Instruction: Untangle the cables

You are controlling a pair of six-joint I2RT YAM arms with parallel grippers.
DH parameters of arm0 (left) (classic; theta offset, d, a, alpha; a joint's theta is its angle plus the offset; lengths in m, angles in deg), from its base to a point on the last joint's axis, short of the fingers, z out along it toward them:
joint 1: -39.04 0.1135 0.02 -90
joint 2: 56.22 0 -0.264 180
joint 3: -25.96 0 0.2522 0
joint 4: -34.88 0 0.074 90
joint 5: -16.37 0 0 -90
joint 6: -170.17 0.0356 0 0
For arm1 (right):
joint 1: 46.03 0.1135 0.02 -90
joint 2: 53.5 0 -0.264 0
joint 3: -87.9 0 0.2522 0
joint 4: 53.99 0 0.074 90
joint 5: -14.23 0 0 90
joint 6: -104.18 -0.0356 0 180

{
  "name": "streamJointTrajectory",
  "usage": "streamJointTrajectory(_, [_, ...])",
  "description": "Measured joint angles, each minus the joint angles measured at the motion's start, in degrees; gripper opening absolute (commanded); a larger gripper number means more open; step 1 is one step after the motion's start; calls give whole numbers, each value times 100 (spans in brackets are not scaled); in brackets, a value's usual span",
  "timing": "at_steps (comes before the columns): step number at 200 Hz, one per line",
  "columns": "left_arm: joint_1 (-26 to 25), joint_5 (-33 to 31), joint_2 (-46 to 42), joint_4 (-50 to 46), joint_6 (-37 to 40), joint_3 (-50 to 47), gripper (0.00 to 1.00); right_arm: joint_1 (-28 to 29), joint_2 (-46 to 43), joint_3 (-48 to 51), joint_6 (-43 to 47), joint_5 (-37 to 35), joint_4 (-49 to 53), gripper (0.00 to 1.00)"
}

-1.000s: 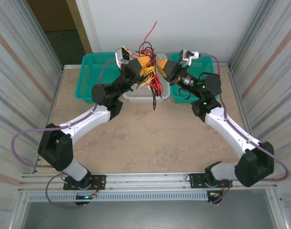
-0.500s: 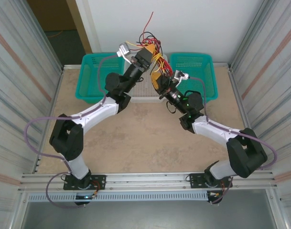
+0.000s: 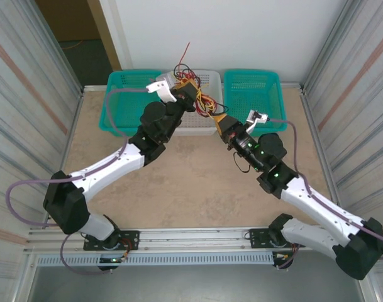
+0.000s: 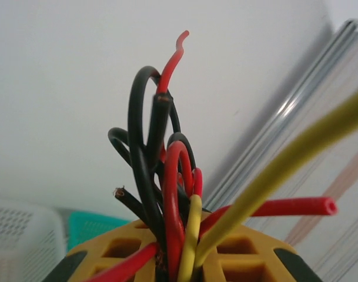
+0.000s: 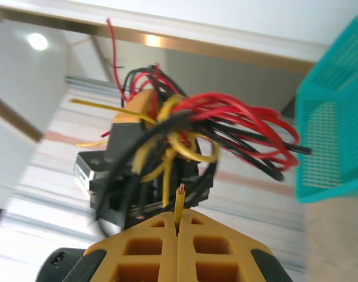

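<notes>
Surroundings: beige desk (image 3: 197,189) with ribbed panels on the left and right sides and a white wall at the far end.
Baskets: three in a row along the far edge of the desk. These are the left teal basket (image 3: 119,104), the white basket (image 3: 200,126) in the middle and the right teal basket (image 3: 254,88).
Arms: two, both reaching from the near edge toward the far middle of the desk.
Cables (image 3: 200,100): one knotted bundle of red, black and yellow strands, held in the air over the white basket. The strands overlap too much to count. One red end sticks up toward the far wall.
Left gripper (image 3: 190,94): its yellow jaws are clamped on the base of the bundle. In the left wrist view the strands (image 4: 167,176) fan upward out of the jaw line (image 4: 176,252), with loops of black and red and two yellow strands among them.
Right gripper (image 3: 227,126): near and to the right of the bundle. Its jaws are pressed together (image 5: 177,226), pinching the end of one yellow cable (image 5: 179,202).
Yellow cable: it runs from the right gripper up into the tangle (image 5: 226,123) that hangs around the left gripper (image 5: 140,108).
</notes>
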State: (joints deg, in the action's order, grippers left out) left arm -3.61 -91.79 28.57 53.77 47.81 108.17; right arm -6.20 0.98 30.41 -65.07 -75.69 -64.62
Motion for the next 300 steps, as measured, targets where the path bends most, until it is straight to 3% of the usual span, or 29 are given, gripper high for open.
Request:
streamJointTrajectory(32, [118, 37, -142, -407, -87, -238, 0, 44, 105, -1091, 951, -52, 1567, 0])
streamJointTrajectory(70, [229, 240, -542, -625, -181, -448, 0, 195, 457, -2046, 1755, -48, 2544, 0])
streamJointTrajectory(90, [529, 804, -772, -667, -496, -682, 0, 17, 861, -2782, 2090, 92, 3136, 0])
streamJointTrajectory(117, [999, 1906, -984, -494, -918, -1064, 0, -743, 1475, -3637, 2293, 848, 3790, 0])
streamJointTrajectory(182, [1082, 3110, -1823, -1036, -1040, -1532, 0, -1598, 1945, -4153, 2656, 2000, 4621, 0])
streamJointTrajectory(237, [1174, 4124, -1886, -164, -1888, -1729, 0, -2000, 2507, -3593, 2243, 2815, 3633, 0])
streamJointTrajectory(300, [1119, 4116, -1305, 1482, -2848, -1707, 0, -1644, 3241, -2406, 782, 3012, 1283, 0])
